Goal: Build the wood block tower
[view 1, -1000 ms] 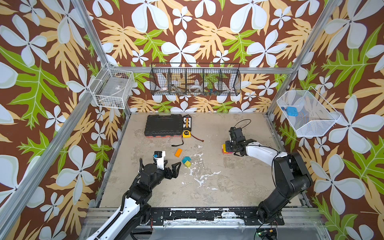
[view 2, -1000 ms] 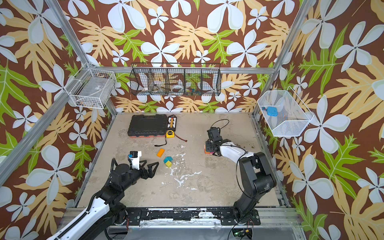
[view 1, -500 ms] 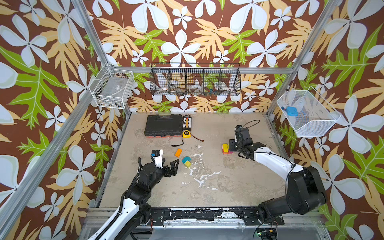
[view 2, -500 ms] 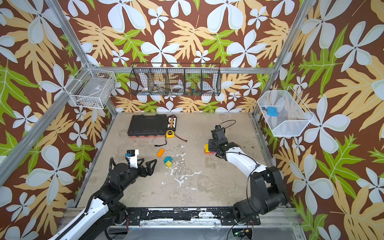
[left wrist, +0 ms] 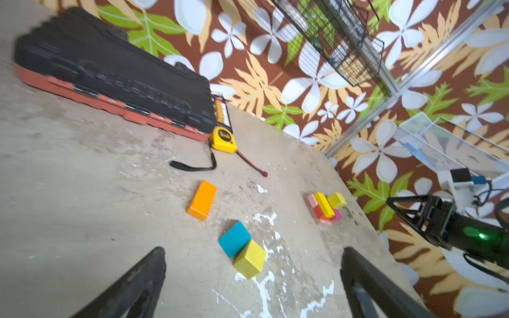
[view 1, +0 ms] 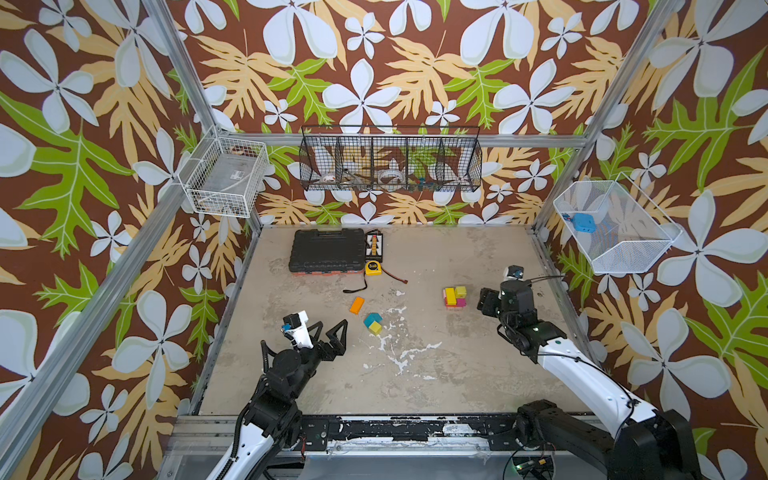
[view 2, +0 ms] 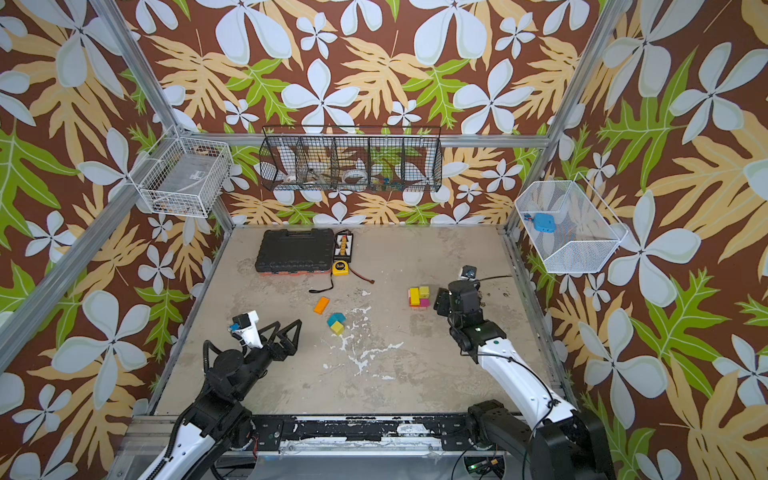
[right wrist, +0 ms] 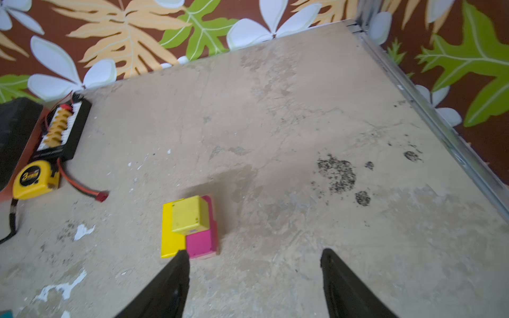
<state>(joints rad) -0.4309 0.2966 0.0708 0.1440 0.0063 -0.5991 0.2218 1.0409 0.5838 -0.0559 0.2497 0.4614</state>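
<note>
A little right of the desk's centre, the tower [view 1: 455, 297] is seen part built: a pink, red and magenta layer with a yellow brick [right wrist: 169, 231] and a stacked yellow cube [right wrist: 188, 216] laid on top. Just beside it the right end effector [right wrist: 254, 253] is held released and empty, with one finger close to the tower's corner in the right wrist view. The left end effector [view 1: 332, 324], toward the front left corner, is spread wide and nothing is gripped.

Mid-desk, well apart from the tower, the orange brick [view 1: 356, 304] lies alone, while the teal wedge [view 1: 371, 319] and a loose yellow cube [view 1: 375, 328] are touching. Fetching the next block is judged to be the step in hand. The orange brick would best be gripped across its narrow width. The right fingers should be drawn clear without the stack being nudged, and the wedge is best left for last.
</note>
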